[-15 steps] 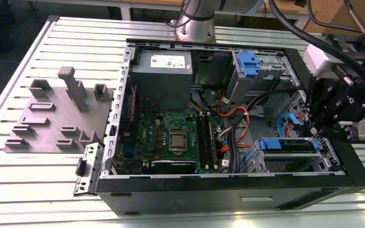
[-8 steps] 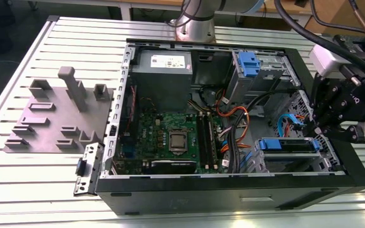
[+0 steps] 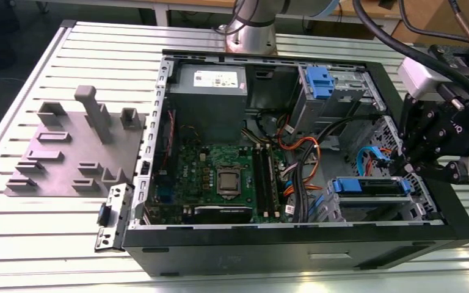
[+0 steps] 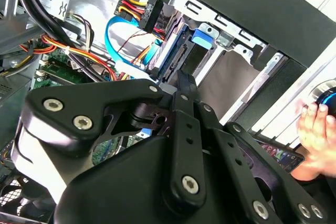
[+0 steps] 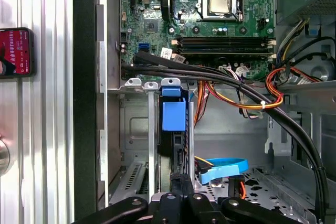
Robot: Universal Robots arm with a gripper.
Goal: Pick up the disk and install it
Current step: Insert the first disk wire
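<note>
The gripper (image 5: 181,192) fills the bottom centre of the first wrist view, its black fingers drawn close together, tips meeting at the end of the disk (image 5: 176,145) and seemingly pressing on it; whether they pinch it cannot be told. The disk lies straight ahead of the fingertips, its long axis running up the frame away from them, edge-on in the drive bay (image 5: 139,145), with its blue rail tab (image 5: 173,113) at the far end. In the second wrist view the gripper (image 4: 185,85) points at the same disk (image 4: 176,51) in the upper centre, beside a blue ribbon cable (image 4: 118,40). In the exterior view the gripper (image 3: 414,168) hangs at the right edge of the open case (image 3: 300,250), just beside the disk (image 3: 370,186) seated in the lower-right bay. A second bay, upper right, holds a blue latch (image 3: 319,82). A hand (image 4: 315,127) rests outside the case.
</note>
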